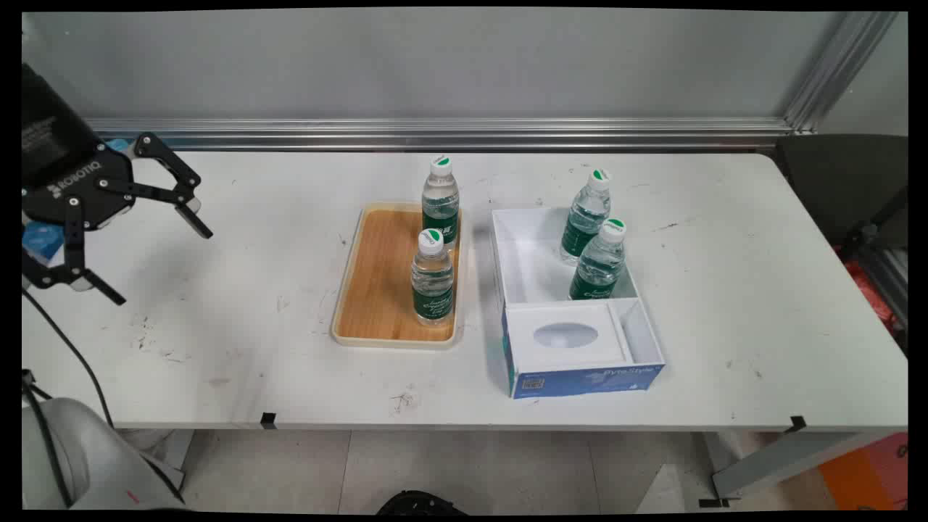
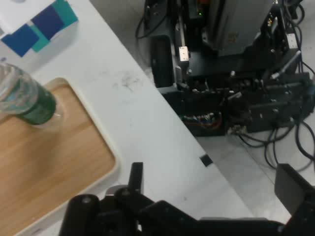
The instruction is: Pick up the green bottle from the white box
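My gripper (image 1: 156, 257) hangs open above the table's left side, holding nothing, well left of everything else. A wooden tray (image 1: 370, 275) lies mid-table with two green-labelled water bottles standing on its right side, one at the back (image 1: 440, 203) and one nearer (image 1: 432, 279). Right of the tray, a white box with a blue front (image 1: 580, 380) holds two more bottles (image 1: 586, 217) (image 1: 599, 264) in its far compartment. In the hand view the gripper (image 2: 214, 189) is spread wide over the table edge, with the tray (image 2: 49, 167), one bottle (image 2: 27, 101) and a box corner (image 2: 39, 24) at the left.
An aluminium rail (image 1: 435, 134) runs along the wall behind the table. A black chair (image 1: 848, 181) stands past the right end. Beyond the table's edge, the hand view shows black equipment and cables (image 2: 236, 73) on the floor.
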Controlling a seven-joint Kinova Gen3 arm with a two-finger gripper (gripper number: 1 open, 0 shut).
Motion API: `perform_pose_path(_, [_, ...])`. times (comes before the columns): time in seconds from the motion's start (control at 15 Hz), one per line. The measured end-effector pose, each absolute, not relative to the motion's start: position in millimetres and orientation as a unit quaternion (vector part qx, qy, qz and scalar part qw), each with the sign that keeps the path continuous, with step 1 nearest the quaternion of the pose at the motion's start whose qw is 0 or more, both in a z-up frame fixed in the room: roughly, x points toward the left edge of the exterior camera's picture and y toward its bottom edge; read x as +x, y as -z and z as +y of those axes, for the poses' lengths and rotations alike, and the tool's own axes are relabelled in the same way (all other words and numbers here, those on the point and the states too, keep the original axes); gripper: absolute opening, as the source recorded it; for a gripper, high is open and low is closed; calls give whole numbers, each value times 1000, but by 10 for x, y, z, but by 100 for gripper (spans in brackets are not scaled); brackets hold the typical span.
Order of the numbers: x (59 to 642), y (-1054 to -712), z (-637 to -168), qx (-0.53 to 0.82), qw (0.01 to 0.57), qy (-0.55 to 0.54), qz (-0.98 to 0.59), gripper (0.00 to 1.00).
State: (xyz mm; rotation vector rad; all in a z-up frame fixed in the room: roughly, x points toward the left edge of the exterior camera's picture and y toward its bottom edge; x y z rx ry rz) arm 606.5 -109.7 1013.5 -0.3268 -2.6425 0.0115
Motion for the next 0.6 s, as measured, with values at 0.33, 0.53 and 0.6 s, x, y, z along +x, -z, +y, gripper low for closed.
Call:
perform_pose_path(0.33, [5946, -10239, -1317, -11, 269, -26, -963, 100])
perform_pose_path(0.53, [5878, -10263, -1482, 39, 284, -41, -957, 100])
perform_pose_path(0.6, [5842, -10269, -1573, 63, 291, -48, -953, 100])
